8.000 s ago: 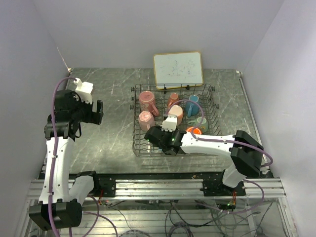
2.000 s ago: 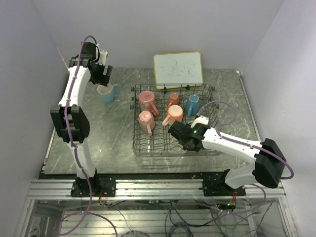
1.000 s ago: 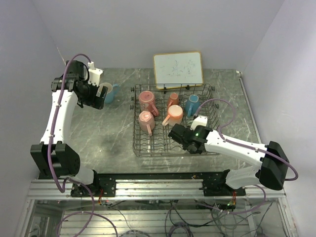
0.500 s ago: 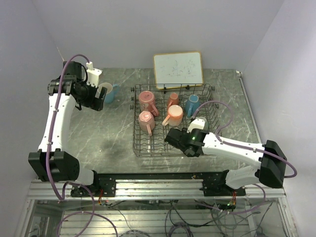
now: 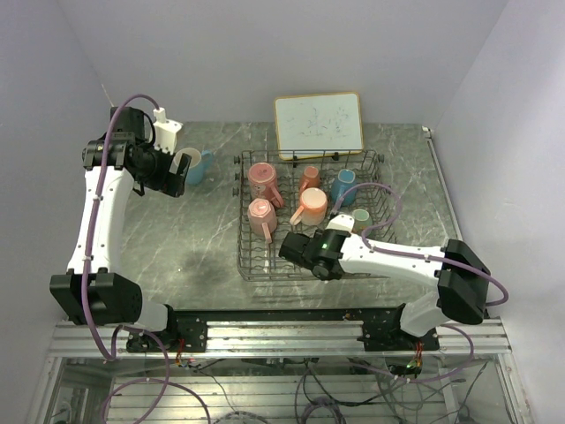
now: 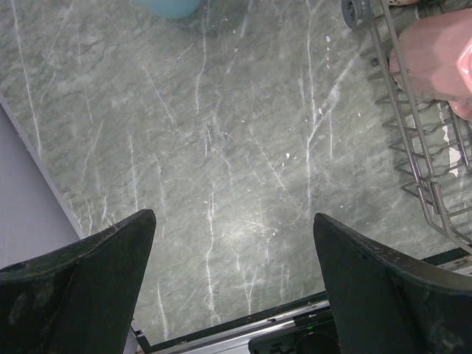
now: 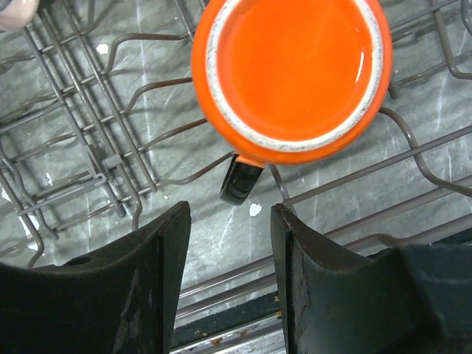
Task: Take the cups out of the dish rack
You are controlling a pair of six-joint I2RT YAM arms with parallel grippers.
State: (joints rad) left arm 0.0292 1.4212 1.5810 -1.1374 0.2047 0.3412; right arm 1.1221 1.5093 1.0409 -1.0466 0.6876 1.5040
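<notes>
Right tool (image 7: 228,221): jaws partly open, holding nothing, over the near part of the dish rack (image 5: 265,265). The orange-red cup (image 7: 291,70) stands upside down in the rack just beyond the fingertips (image 7: 166,236), handle toward the gap. Left tool (image 6: 232,243): jaws wide, empty, over the desk (image 6: 221,147) left of the rack.

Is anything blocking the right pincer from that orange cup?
Nothing visible does. The right pincer is open just short of the orange cup, and the cup's dark handle points toward it. The rack wires lie under and beside the cup, not between.
</notes>
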